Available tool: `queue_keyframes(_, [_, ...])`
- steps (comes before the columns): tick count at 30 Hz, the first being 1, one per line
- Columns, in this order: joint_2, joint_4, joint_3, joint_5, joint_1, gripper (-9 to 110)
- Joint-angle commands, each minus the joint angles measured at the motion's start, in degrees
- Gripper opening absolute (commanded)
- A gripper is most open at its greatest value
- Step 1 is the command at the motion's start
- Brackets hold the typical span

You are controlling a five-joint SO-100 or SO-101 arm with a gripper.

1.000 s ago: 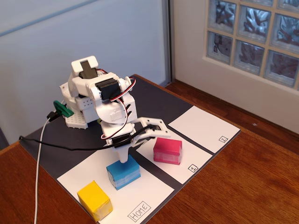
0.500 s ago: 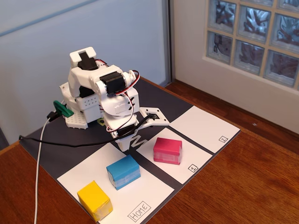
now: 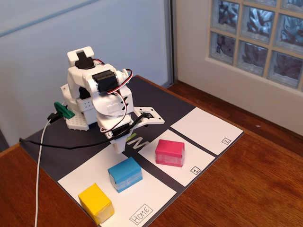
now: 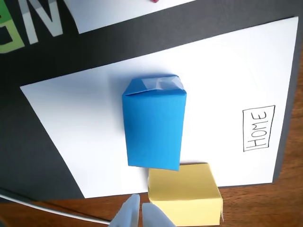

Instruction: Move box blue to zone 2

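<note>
The fingers (image 4: 140,213) are nearly closed and hold nothing. The box blue (image 3: 125,173) rests on the Home sheet (image 3: 156,191), at 5 o'clock from the fingers in the fixed view.

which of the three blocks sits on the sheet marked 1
The pink block. It sits alone on the sheet marked 1, while the blue block and the yellow block both sit on the Home sheet.

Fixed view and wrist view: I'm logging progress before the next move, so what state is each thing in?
blue box: on Home sheet, not held
pink block: on sheet 1
yellow block: on Home sheet
zone 2: empty
gripper: fingers nearly together, holding nothing
</note>
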Motion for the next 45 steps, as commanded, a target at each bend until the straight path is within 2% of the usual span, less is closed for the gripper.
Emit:
queue_keyframes(1, [3.34,9.32,-0.18,-0.53,1.14,0])
queue_keyframes(4, [3.08,9.32,-0.18,-0.09,1.32,1])
queue_keyframes(7, [2.99,9.32,-0.09,-0.09,1.32,28])
queue_keyframes(10, [3.08,9.32,0.18,-0.09,1.32,41])
queue_keyframes(14, [3.25,9.32,1.76,-0.26,1.32,71])
queue_keyframes(25, [5.10,9.32,8.70,0.35,0.09,72])
queue_keyframes(36, [-0.88,9.23,10.46,2.29,0.18,72])
queue_keyframes(45, [-1.41,1.58,17.93,4.13,-1.49,69])
